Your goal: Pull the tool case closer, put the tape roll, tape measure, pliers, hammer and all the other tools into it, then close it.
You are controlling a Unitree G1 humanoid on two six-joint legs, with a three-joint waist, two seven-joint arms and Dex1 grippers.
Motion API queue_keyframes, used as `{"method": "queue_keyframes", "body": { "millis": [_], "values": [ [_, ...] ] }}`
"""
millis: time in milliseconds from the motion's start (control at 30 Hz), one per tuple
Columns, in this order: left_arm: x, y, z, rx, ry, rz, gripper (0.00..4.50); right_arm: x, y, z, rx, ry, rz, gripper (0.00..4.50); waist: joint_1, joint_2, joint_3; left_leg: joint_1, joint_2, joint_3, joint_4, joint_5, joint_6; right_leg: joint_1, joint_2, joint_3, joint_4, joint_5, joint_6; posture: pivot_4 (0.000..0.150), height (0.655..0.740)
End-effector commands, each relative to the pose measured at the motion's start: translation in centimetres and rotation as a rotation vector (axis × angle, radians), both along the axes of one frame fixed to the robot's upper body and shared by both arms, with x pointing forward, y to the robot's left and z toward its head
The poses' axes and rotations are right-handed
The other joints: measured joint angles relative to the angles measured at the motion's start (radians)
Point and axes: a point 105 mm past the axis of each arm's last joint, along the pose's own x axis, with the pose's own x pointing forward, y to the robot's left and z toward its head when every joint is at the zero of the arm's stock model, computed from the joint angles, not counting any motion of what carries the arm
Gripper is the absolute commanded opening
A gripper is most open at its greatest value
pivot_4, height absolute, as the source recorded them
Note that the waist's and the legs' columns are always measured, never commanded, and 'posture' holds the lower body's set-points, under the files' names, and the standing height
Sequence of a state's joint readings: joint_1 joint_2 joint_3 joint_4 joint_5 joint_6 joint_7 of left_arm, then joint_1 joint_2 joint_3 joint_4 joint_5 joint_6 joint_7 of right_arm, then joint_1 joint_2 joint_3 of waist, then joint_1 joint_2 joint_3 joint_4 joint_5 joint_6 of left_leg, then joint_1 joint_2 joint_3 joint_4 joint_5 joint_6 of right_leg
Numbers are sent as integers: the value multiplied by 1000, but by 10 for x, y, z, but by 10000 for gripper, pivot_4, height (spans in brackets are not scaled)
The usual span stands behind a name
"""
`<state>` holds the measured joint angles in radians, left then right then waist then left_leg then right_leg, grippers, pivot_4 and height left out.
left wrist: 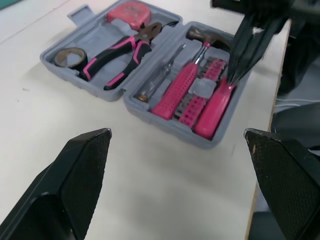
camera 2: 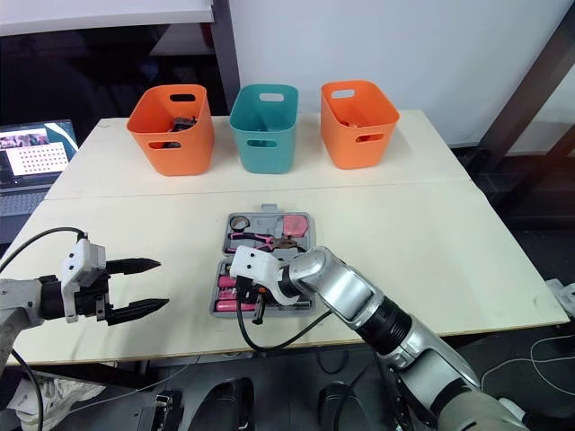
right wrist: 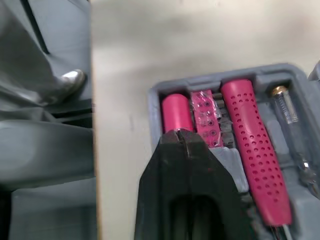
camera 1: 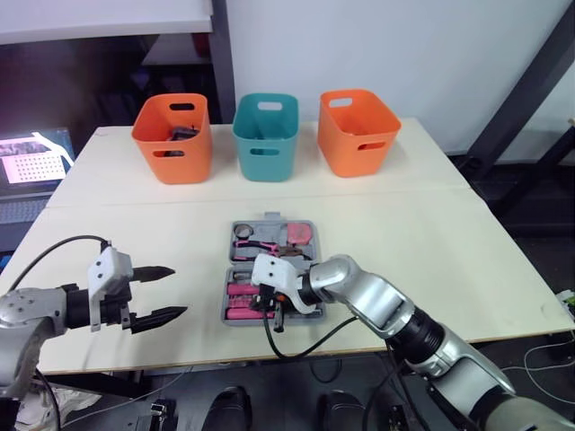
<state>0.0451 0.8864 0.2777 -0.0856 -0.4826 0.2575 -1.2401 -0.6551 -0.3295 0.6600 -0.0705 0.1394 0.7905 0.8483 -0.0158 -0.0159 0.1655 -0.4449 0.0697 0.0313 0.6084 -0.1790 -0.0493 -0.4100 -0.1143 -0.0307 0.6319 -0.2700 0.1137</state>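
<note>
Tool case [left wrist: 95,35] lies open at centre frame, close to the table's front edge. The half toward the top of the frame holds the tape roll [left wrist: 70,56], pliers [left wrist: 120,52] and tape measure [left wrist: 129,11]. The lower half holds the hammer [left wrist: 180,90], a slim screwdriver [left wrist: 160,75], a bit strip [left wrist: 200,95] and a pink-handled tool [left wrist: 215,110]. Right gripper [right wrist: 182,135] has its fingers clenched together, nothing between them, tips down on the end of that pink handle; probably seating it. Left gripper [camera 1: 175,291] hangs spread wide and empty at lower left, well apart from the case. Risks as I read them: the closed tips could skid off the rounded handle and knock the bit strip out of its slot. Downward pressure on the near rim could rock the case or nudge it toward the edge. The pliers sit slanted, so the case might not shut flat. The cable loop under the right wrist could snag the table edge. Table [camera 1: 449,233] is pale, matt, with a seam running across it. Three bins stand along the top: orange [camera 1: 172,139], teal [camera 1: 266,136], orange [camera 1: 358,130]. White wall behind; a laptop screen [camera 2: 36,148] glows at far left.
</note>
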Motion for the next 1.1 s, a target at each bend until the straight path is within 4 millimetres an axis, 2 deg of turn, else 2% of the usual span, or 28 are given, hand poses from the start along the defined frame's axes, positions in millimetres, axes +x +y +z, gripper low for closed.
{"method": "queue_keyframes", "body": {
  "millis": [33, 167, 300, 400, 467, 567, 667, 767, 900, 1000, 1100],
  "values": [
    [0, 2, 6, 19, -14, -9, 45000, 2, 6, 3, 41, 5, -17, 248, 2, 0, 0, 0, 0, 0, 0, 0, 0, 0, 0, 0, 0, 0, 0, 1500, 7400],
    [0, 3, 6, 24, -14, -7, 45000, 2, 1, -13, 25, 75, -61, 248, 1, 0, 0, 0, 0, 0, 0, 0, 0, 0, 0, 0, 0, 0, 0, 1500, 7400],
    [1, 3, 6, 29, -15, -6, 45000, -4, -15, -48, -38, 144, -81, 248, 1, 0, 0, 1, 0, 0, 0, 0, 0, 1, 0, 0, 0, 0, 0, 1500, 7400],
    [3, 3, 6, 32, -14, -6, 45000, 0, -17, -49, -9, 137, -85, 248, 0, 0, 0, 2, 0, 0, 0, 0, 0, 1, 0, 0, 0, 0, 0, 1500, 7400],
    [6, 2, 5, 39, -13, -10, 45000, 3, -13, -35, 59, 106, -62, 248, 1, 0, 0, 3, 0, 0, 0, 0, 0, 2, 0, 0, 0, 0, 0, 1500, 7400],
    [11, 1, 6, 41, -17, -10, 45000, 5, -5, 0, 201, 31, -17, 248, 3, 0, 0, 2, 0, 0, 0, 0, 0, 1, 0, 0, 0, 0, 0, 1500, 7400],
    [18, 0, 12, 20, -23, 9, 45000, 6, -9, 33, 306, -22, -18, 248, 3, 0, 0, 0, 0, 0, 0, 0, 0, 2, 0, 0, 0, 0, 0, 1500, 7400],
    [25, 2, 15, 19, -43, 31, 45000, 5, -16, 66, 486, -36, -53, 248, 4, 0, 0, 0, 0, 0, 0, 0, 0, 3, 0, 0, 0, 0, 0, 1500, 7400],
    [35, 9, 2, 88, -1, 33, 45000, 12, -69, 70, 347, -115, -142, 248, 8, 0, 0, 1, 0, 0, 0, 0, 0, 3, 0, 0, -1, 0, 0, 1500, 7400],
    [48, 13, -4, 119, -20, 47, 45000, 21, -119, 55, 171, -199, -255, 248, 17, 0, 0, 0, -1, 0, 1, 0, 0, 2, -1, 0, -2, 0, 0, 1500, 7400],
    [60, 14, -12, 169, -44, 54, 45000, 22, -155, 37, 36, -196, -324, 248, 23, 0, 0, 0, -1, 1, 1, 0, 0, 2, -1, 0, -2, 0, 0, 1500, 7400]
  ]
}}
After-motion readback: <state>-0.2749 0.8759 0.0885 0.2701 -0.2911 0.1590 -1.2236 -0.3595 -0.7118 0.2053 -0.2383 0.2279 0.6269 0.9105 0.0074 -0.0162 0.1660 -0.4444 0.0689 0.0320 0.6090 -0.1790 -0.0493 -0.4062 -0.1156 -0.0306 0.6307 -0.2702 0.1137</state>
